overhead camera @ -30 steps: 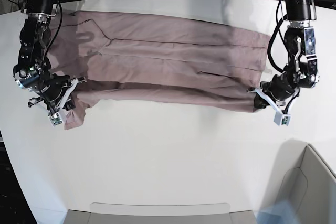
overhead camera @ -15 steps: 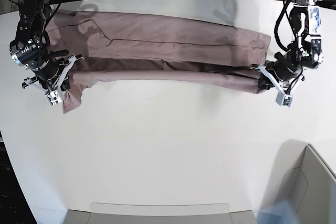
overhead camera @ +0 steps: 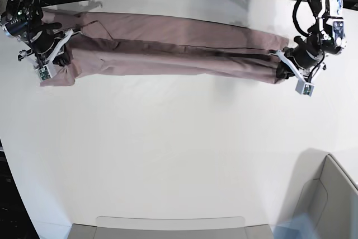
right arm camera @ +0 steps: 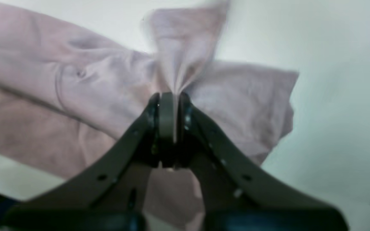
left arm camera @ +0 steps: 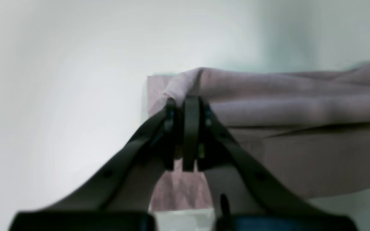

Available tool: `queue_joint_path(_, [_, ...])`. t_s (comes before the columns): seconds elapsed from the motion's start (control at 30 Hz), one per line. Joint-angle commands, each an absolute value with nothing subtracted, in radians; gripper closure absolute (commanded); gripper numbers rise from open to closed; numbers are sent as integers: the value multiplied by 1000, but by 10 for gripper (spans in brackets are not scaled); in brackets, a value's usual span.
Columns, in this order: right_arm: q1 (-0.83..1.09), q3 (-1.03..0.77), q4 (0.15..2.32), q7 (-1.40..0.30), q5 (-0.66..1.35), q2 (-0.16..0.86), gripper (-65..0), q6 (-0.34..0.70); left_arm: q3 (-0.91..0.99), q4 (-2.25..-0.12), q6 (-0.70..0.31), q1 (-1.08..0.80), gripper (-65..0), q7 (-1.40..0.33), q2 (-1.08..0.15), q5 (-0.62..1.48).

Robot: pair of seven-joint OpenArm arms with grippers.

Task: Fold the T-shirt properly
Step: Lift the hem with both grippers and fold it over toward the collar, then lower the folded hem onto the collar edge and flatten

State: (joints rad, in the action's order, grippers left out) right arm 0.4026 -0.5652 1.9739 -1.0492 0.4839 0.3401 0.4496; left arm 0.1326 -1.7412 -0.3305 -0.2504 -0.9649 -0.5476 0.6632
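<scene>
- Left claw (left arm camera: 186,102): narrow, pinching an edge of the T-shirt (overhead camera: 168,29); it sits at about 2 o'clock in the base view.
- Right claw (right arm camera: 170,99): also narrow, gripping a bunched bit of the same shirt, at about 10 o'clock in the base view. In its wrist view a loose flap sticks out past the fingers towards 12 o'clock.
- Between the claws, the held edge spans the shirt's near side, with a dark gap under it towards the left claw.
- The shirt lies as a long band across the 12 o'clock side of the tabletop (overhead camera: 168,149), running from about 10 to 2 o'clock.
- The step in hand looks like a lengthwise fold, the near edge being carried over the rest.
- Next, I'd bring both claws level towards 12 o'clock, lower the edge, let go, then smooth the right-hand flap, which could leave a crooked corner.
</scene>
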Motion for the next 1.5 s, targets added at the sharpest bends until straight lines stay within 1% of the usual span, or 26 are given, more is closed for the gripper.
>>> queue_joint_path(0.0, [417, -570, 1992, -1036, 506, 352, 0, 450, 142, -1756, -329, -255, 0, -949, -564, 667])
queue_joint_path(0.23, [493, -567, 1992, -1030, 512, 346, 0, 450, 140, -1756, -329, -308, 0, -949, -561, 667])
queue_joint_path(0.4, [501, -567, 1991, -1035, 510, 346, 0, 450, 139, -1756, -326, -337, 0, -949, -559, 667])
queue_joint_path(0.43, [504, -565, 1991, -1035, 510, 346, 0, 450, 139, -1762, -326, -343, -23, -949, -559, 667])
queue_joint_path(0.5, [518, -565, 1991, -1035, 513, 346, 0, 450, 140, -1793, -326, -354, -107, -947, -559, 667])
queue_joint_path(0.57, [522, -565, 1991, -1035, 515, 346, 0, 450, 145, -1830, -325, -383, -168, -947, -562, 667])
queue_joint_path(0.6, [522, -565, 1991, -1035, 515, 346, -26, 450, 147, -1851, -323, -397, -183, -947, -564, 665])
queue_joint_path(0.7, [522, -565, 1991, -1035, 515, 344, -163, 450, 148, -1882, -321, -406, -182, -947, -564, 665])
queue_joint_path(0.73, [522, -565, 1991, -1035, 515, 344, -197, 450, 148, -1882, -321, -406, -182, -947, -565, 665])
queue_joint_path(0.8, [521, -565, 1991, -1035, 515, 344, -255, 450, 148, -1882, -321, -406, -180, -938, -565, 665])
queue_joint_path(0.87, [516, -565, 1991, -1035, 515, 344, -289, 450, 150, -1883, -323, -406, -180, -935, -565, 665])
queue_joint_path(1.0, [513, -565, 1991, -1035, 515, 344, -297, 450, 157, -1883, -323, -400, -180, -926, -565, 665])
queue_joint_path(1.1, [513, -564, 1986, -1032, 515, 344, -297, 450, 225, -1873, -323, -400, -183, -883, -561, 665])
queue_joint_path(1.23, [503, -564, 1983, -1033, 515, 344, -297, 450, 237, -1796, -329, -390, -185, -878, -565, 665])
queue_joint_path(1.33, [492, -564, 1960, -1032, 513, 348, -297, 450, 232, -1753, -331, -363, -203, -883, -565, 674])
queue_joint_path(1.47, [473, -564, 1929, -1033, 513, 348, -297, 450, 213, -1755, -332, -364, -220, -883, -567, 674])
